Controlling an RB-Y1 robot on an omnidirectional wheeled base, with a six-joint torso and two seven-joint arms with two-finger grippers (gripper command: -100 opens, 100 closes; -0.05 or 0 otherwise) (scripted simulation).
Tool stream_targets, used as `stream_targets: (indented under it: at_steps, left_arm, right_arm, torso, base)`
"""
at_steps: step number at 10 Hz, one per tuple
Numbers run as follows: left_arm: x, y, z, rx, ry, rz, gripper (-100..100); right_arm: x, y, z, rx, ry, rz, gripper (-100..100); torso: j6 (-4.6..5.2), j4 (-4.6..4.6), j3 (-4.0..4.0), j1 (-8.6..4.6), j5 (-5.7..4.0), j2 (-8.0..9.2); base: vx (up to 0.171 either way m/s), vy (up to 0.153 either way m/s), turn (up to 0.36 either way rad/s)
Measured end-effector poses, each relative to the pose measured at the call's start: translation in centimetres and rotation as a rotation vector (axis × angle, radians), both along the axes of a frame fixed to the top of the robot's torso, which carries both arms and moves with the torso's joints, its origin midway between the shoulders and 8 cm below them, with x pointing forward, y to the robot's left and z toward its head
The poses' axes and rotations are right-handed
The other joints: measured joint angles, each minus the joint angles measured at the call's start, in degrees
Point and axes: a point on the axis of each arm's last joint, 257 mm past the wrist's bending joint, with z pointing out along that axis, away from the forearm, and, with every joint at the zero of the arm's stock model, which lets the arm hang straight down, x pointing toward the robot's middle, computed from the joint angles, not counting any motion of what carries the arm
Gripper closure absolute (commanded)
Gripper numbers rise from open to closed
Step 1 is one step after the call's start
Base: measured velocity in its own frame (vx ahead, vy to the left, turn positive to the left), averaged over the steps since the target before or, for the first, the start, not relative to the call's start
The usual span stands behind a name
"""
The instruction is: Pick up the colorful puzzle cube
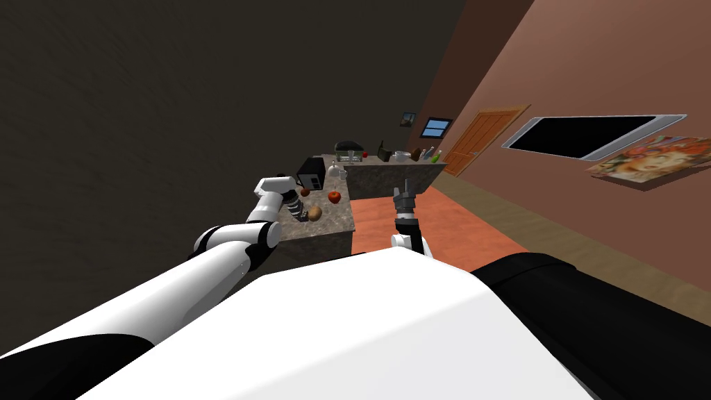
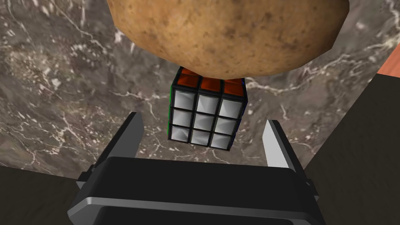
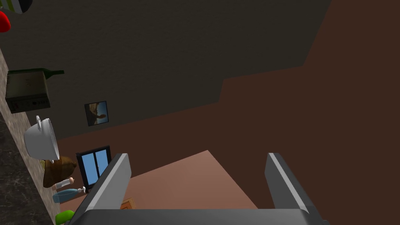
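The left end effector [image 2: 202, 119] hangs over the grey-brown marbled tabletop [image 2: 58, 97] with its two fingers spread wide, about a third of the wrist picture apart, and gripping nothing; taking the way the fingers point as 12 o'clock, the puzzle cube [image 2: 207, 113] sits at 12 o'clock from the dark body, in the gap between the two blades and just past their tips, with a clear strip of tabletop on either side, so neither finger touches it; the cube's face towards the camera is white-grey, the next face is orange-red, and thin green and blue edges show on its two sides; further along at 12 o'clock a big brown potato [image 2: 230, 35] covers the cube's far edge, and I cannot tell whether the two touch; in the head view the left arm reaches over the near end of the tabletop, a red apple [image 1: 334, 197] lies at about 1 o'clock from the potato, a smaller dark red fruit [image 1: 304, 192] lies at 11 o'clock from it, and a black boxy appliance [image 1: 311, 173] stands at 12 o'clock; the right end effector [image 1: 405, 186] is at 3 o'clock from the left one, well apart from it, held over the orange-red floor [image 1: 444, 229] beside the tabletop, fingers likewise wide apart and empty; its wrist view catches a white pot [image 3: 41, 138] on a further tabletop
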Motion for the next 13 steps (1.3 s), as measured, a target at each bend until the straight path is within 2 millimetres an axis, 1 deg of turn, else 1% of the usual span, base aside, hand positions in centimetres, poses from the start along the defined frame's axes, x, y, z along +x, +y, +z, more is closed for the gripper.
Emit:
stream_targets:
  at_steps: [3,4,8,9,10,12,13]
  left_arm:
    - [-0.3,0.0,-1.9,0.0,0.002,0.001,-100]
    - [-0.3,0.0,-1.9,0.0,0.0,0.001,100]
    - [-0.3,0.0,-1.9,0.0,-0.001,0.0,100]
    - [-0.3,0.0,-1.9,0.0,-0.001,0.0,0]
    - [-0.3,0.0,-1.9,0.0,-0.001,0.0,100]
    - [0.1,0.1,-0.6,0.0,-0.002,0.0,100]
    - [0.1,0.1,-0.5,0.0,-0.001,0.001,0]
  right_arm:
    - [0.0,0.0,0.0,0.0,0.0,0.0,0]
    - [0.0,0.0,0.0,0.0,0.0,0.0,0]
    - [0.0,0.0,0.0,0.0,0.0,0.0,0]
    - [0.0,0.0,0.0,0.0,0.0,0.0,0]
    - [0.0,0.0,0.0,0.0,0.0,0.0,0]
    - [0.0,0.0,0.0,0.0,0.0,0.0,0]
    - [0.0,0.0,0.0,0.0,0.0,0.0,0]
  torso:
    - [0.0,0.0,0.02,0.03,0.01,0.03]
    - [0.0,0.01,0.02,0.02,0.0,0.03]
    - [-0.03,0.0,0.02,0.02,0.01,0.05]
    - [-0.02,0.0,0.02,0.02,0.01,0.05]
    - [-0.02,0.0,0.02,0.01,0.01,0.05]
    - [-0.02,0.02,0.04,-0.02,-0.01,0.06]
    - [-0.01,0.0,0.03,0.0,0.01,0.06]
  base:
    - [0.0,0.001,-0.004]
    - [0.0,0.0,0.0]
    - [0.0,0.0,0.0]
    - [0.0,0.0,0.0]
    - [0.0,-0.005,0.015]
    - [-0.001,-0.002,0.007]
    - [0.0,0.0,0.0]
